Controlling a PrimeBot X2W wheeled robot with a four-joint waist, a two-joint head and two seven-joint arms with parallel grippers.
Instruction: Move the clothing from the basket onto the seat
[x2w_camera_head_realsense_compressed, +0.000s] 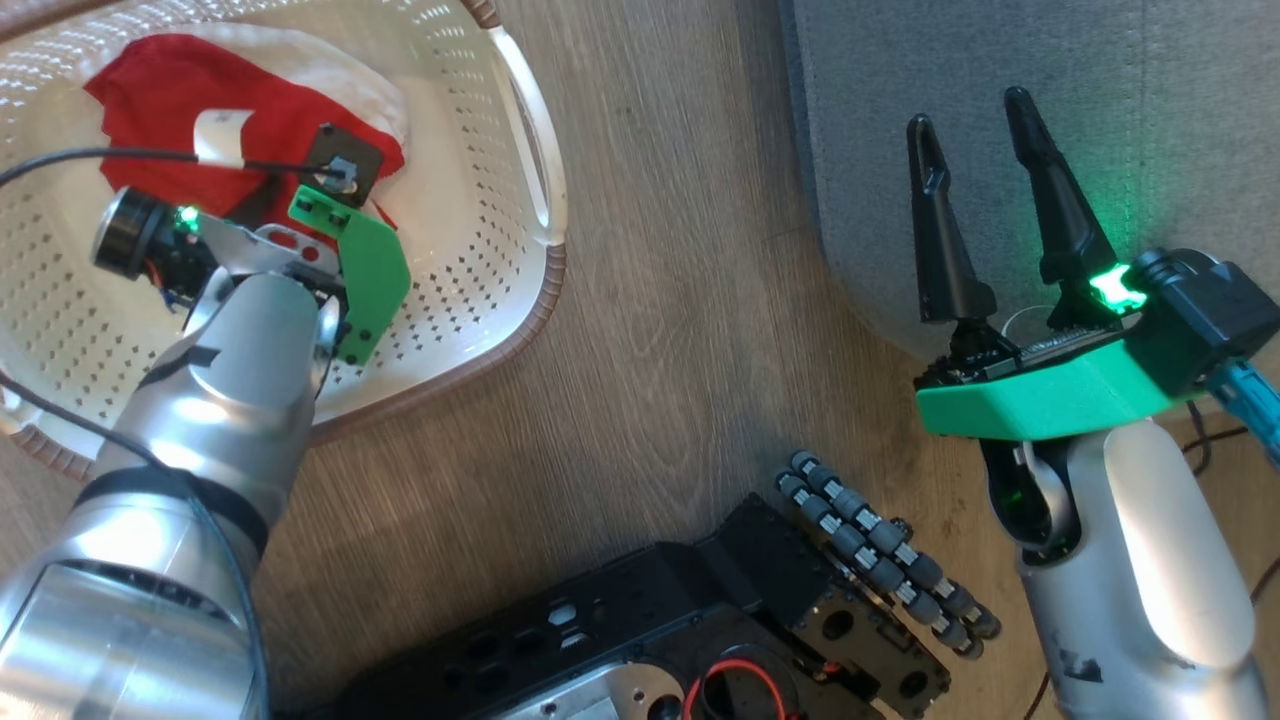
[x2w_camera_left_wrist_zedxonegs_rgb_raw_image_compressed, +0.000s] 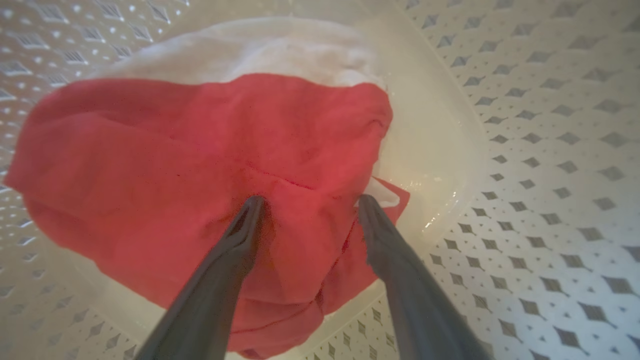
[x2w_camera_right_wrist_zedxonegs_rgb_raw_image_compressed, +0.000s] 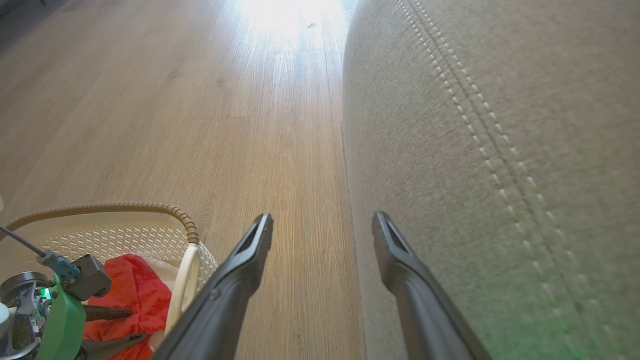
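Left wrist view: the left gripper (x2w_camera_left_wrist_zedxonegs_rgb_raw_image_compressed: 310, 200) has its two dark fingers spread wide apart. The tips are still above the clothing (x2w_camera_left_wrist_zedxonegs_rgb_raw_image_compressed: 310, 125), and no fold of fabric lies between them yet. The red piece (x2w_camera_left_wrist_zedxonegs_rgb_raw_image_compressed: 150, 165) spreads away from the fingertips, mostly ahead of the gripper and to its left. A white piece (x2w_camera_left_wrist_zedxonegs_rgb_raw_image_compressed: 280, 50) lies partly beneath the red one and shows beyond its far edge. Both rest on the bottom of the basket (x2w_camera_left_wrist_zedxonegs_rgb_raw_image_compressed: 550, 150), whose cream perforated walls rise around the gripper. In the head view the left arm reaches down into the basket from above, and its wrist covers the fingers. Right wrist view: the right gripper (x2w_camera_right_wrist_zedxonegs_rgb_raw_image_compressed: 322, 217) is also spread wide and holds nothing, hanging in the air. Its right finger is over the rounded edge of the grey seat (x2w_camera_right_wrist_zedxonegs_rgb_raw_image_compressed: 500, 125), which runs ahead and to the gripper's right with a double line of light stitching. Its left finger is over the wooden floor (x2w_camera_right_wrist_zedxonegs_rgb_raw_image_compressed: 200, 100). The basket, with its brown woven rim, stands on that floor well off to this gripper's left, apart from the seat, with a strip of floor between them. Behind both grippers, the robot's dark base (x2w_camera_head_realsense_compressed: 700, 620) sits on the floor.
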